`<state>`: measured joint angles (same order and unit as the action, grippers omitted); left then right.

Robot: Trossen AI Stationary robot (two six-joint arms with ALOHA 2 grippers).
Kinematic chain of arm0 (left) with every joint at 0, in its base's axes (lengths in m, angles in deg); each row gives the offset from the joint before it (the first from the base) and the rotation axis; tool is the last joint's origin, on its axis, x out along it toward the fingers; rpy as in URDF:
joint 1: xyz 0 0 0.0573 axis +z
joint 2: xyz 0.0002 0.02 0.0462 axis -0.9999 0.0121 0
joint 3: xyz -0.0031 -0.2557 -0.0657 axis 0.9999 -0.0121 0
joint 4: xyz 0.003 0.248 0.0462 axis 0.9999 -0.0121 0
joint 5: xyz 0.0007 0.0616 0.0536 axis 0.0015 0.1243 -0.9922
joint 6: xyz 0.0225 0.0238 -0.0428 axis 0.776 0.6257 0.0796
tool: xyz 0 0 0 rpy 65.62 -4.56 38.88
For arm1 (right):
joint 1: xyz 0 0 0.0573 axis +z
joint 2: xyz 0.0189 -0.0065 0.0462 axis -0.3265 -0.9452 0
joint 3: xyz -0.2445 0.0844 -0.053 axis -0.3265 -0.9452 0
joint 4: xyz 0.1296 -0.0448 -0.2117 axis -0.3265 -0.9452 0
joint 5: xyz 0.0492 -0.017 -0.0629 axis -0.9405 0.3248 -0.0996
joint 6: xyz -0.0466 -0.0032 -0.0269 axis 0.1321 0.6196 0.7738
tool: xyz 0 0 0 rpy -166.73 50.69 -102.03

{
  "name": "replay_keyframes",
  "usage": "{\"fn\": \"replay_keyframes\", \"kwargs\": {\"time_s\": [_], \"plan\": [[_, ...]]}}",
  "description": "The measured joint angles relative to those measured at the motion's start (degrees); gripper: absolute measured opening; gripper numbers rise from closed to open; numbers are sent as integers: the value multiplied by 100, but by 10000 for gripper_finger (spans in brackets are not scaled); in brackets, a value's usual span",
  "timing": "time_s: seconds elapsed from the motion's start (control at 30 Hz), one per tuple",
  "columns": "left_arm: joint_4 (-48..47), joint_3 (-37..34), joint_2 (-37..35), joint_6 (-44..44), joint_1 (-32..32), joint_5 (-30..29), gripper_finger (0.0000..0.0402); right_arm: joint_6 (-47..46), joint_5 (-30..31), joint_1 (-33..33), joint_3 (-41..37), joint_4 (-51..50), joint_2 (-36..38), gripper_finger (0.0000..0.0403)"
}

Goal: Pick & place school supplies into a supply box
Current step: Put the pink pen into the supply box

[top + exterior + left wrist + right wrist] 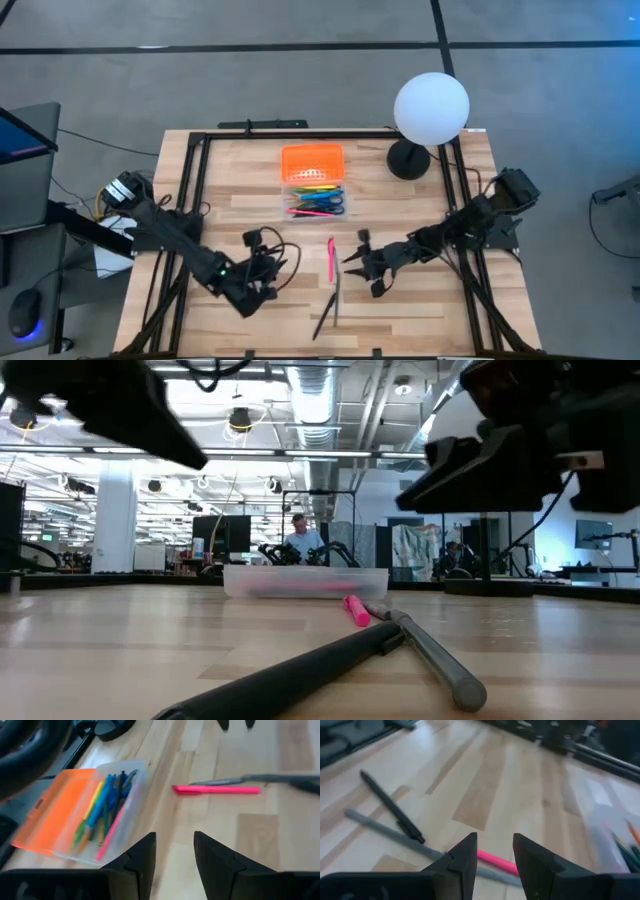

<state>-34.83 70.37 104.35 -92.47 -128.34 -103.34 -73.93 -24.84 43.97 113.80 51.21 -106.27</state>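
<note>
Both grippers point(268, 268) point(362, 262) open, empty (pink marker point(331, 258) between)

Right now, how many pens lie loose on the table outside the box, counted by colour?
Pink pen: 1
Grey pen: 1
Black pen: 1
Total: 3

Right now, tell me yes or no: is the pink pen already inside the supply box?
No: in the high view the pink pen lies on the bare table, below the supply box and apart from it.
</note>
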Motion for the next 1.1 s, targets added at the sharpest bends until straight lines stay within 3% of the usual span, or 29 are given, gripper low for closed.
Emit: {"fn": "replay_keyframes", "kwargs": {"time_s": [0.1,0.2,0.47,0.83,1.1], "plan": [[423,-424,0,-358,-267,-301,127,392,-264,-108,518,-414,-316,122],[486,-626,7,-718,-463,-678,127,496,-287,-282,1138,-1464,-445,122],[466,-884,5,-1156,-754,-1227,127,-453,-370,-871,2618,-4088,-717,122],[454,-948,4,-1204,-828,-1262,127,-472,-520,-1170,4203,-5431,-2031,122],[439,-948,6,-1204,-832,-1178,127,-1272,-577,-1473,4475,-6190,-2069,122]]}}
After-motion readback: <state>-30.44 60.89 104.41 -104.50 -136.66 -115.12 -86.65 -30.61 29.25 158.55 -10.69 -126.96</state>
